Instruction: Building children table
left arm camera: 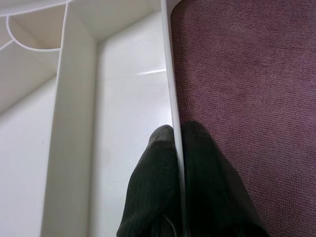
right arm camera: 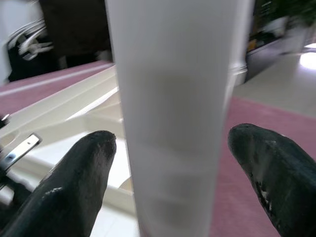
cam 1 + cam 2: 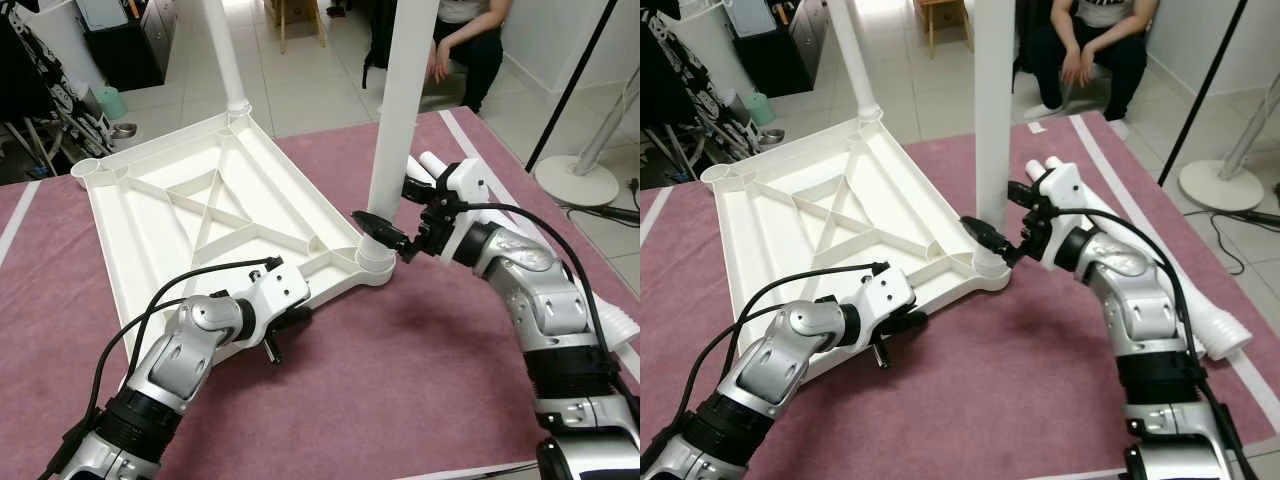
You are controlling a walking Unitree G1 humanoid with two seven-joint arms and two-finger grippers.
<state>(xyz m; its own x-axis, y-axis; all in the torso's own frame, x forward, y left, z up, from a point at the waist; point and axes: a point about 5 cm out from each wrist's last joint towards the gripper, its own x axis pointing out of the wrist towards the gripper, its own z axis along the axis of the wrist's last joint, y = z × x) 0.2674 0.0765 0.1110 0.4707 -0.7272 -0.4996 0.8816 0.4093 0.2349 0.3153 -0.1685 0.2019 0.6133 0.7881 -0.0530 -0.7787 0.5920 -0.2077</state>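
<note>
The children's table top [image 3: 200, 215], a white moulded plastic panel, lies upside down on a mauve carpet [image 3: 400, 380], its ribbed underside up with crossed stiffening ribs and a round socket at each corner. The left gripper [image 1: 175, 148] pinches the table top's thin near rim, one black finger inside the rim and one outside over the carpet. The right gripper [image 2: 173, 148] is spread wide around a smooth white tubular leg [image 3: 400, 110] that stands upright in the table top's near-right corner socket [image 3: 375, 262]; its fingers [image 2: 84, 173] flank the leg without touching it. A second leg [image 3: 225, 50] stands in the far corner socket. Beyond the table top, on a tiled floor [image 3: 300, 90], a person [image 3: 465, 40] crouches.
</note>
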